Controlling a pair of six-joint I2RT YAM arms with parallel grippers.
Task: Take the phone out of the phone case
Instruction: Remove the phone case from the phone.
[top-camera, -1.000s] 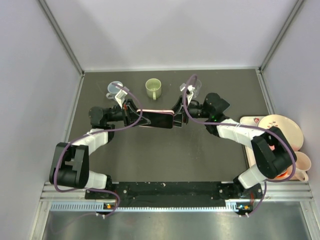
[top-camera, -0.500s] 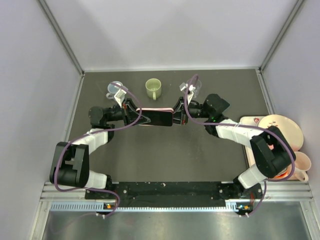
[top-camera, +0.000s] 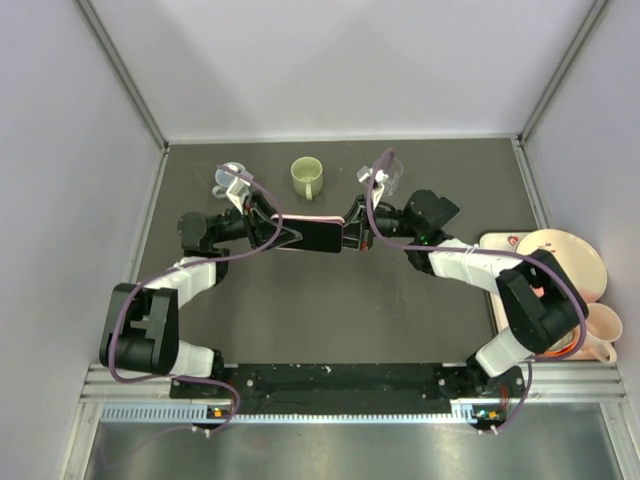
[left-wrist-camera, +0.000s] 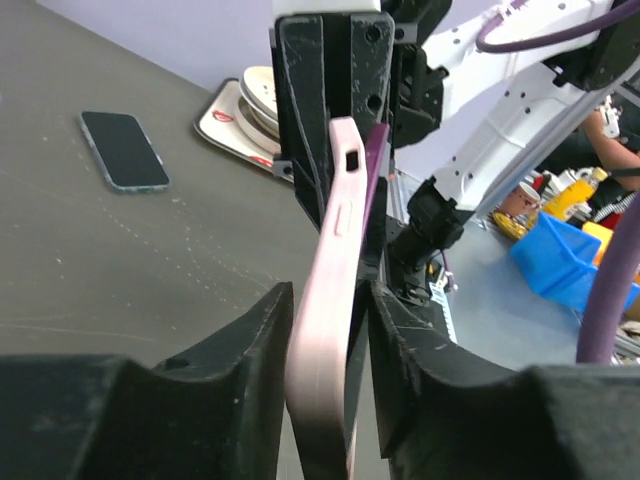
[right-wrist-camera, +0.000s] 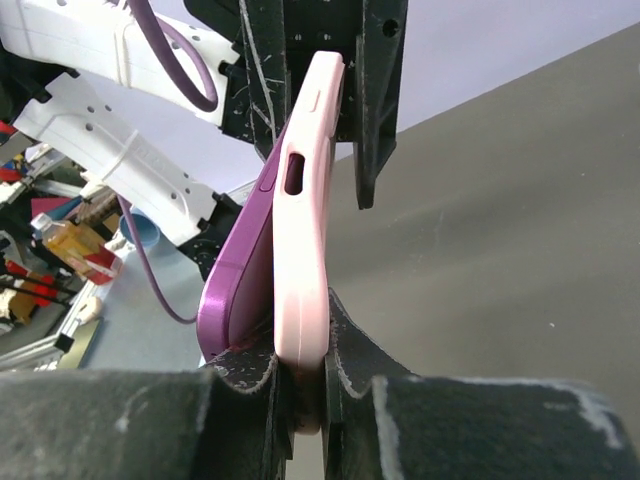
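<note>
Above the dark surface (top-camera: 330, 310) both arms hold the pink phone case (right-wrist-camera: 303, 200) between them. The right end effector (right-wrist-camera: 298, 365) pinches one end tight. The left end effector (left-wrist-camera: 328, 310) flanks the other end narrowly, and I cannot tell whether it grips. The purple phone (right-wrist-camera: 240, 270) bulges from the case, so peeling seems under way; next calls for prying them apart. Since a second ago, the right has closed and the left has loosened.

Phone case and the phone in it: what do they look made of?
The pink case looks like soft silicone or rubbery plastic with a matte finish: it shows no sharp highlights and its long edge bows in a curve. The purple phone looks hard, probably painted or anodised metal, possibly glossy plastic: its edge carries a smooth sheen and holds its shape where it stands partly out of the case.
</note>
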